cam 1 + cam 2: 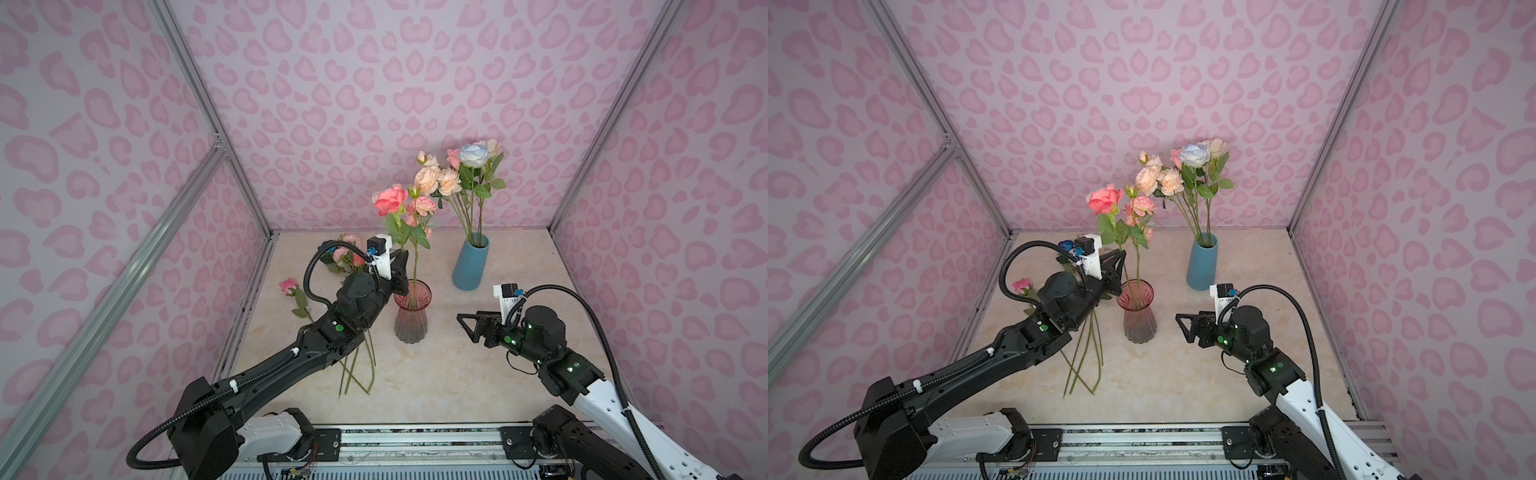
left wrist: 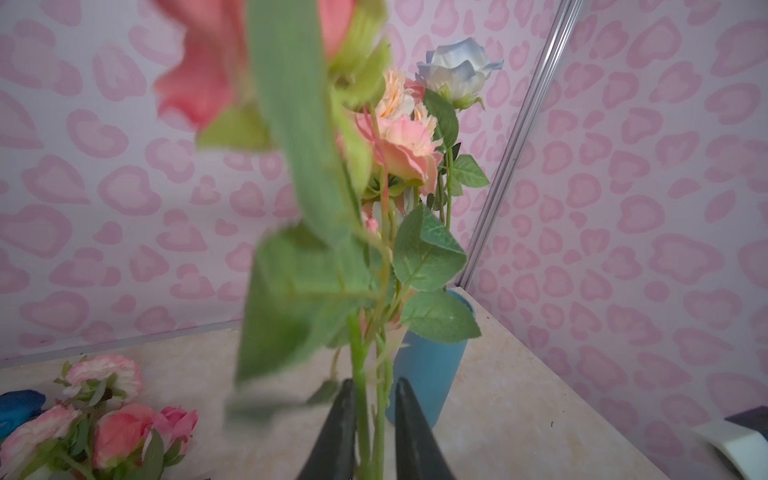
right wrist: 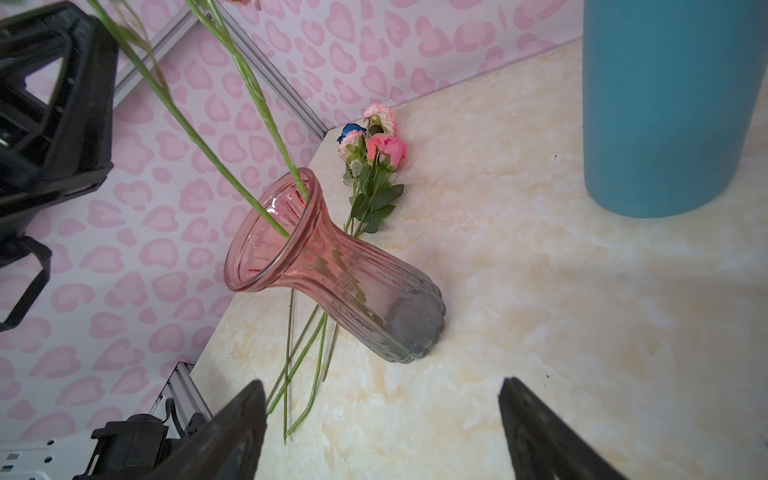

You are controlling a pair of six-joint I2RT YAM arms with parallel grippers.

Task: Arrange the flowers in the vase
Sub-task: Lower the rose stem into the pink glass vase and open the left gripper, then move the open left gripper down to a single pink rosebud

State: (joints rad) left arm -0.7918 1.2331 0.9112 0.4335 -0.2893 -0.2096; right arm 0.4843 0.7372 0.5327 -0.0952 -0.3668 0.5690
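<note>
A pink glass vase (image 1: 411,316) (image 1: 1139,316) (image 3: 332,266) stands mid-table and holds two upright flowers, a coral rose (image 1: 390,199) and a pink ruffled bloom (image 1: 424,205). My left gripper (image 1: 404,257) (image 2: 372,384) sits just above the vase rim. Its jaws stand slightly apart around the coral rose's stem, with a thin gap showing on one side. My right gripper (image 1: 465,328) (image 3: 380,382) hangs wide open and empty to the right of the vase. Loose flowers (image 1: 347,249) (image 3: 374,141) lie behind the left arm, their stems (image 1: 353,374) showing in front of it. A single pink rose (image 1: 288,285) lies further left.
A blue vase (image 1: 469,266) (image 3: 665,104) at the back right holds several peach, pink and pale blue flowers (image 1: 457,170). A deep blue bloom (image 2: 16,407) lies among the loose flowers. Pink patterned walls with metal posts (image 1: 249,195) close three sides. A rail (image 1: 415,436) runs along the front.
</note>
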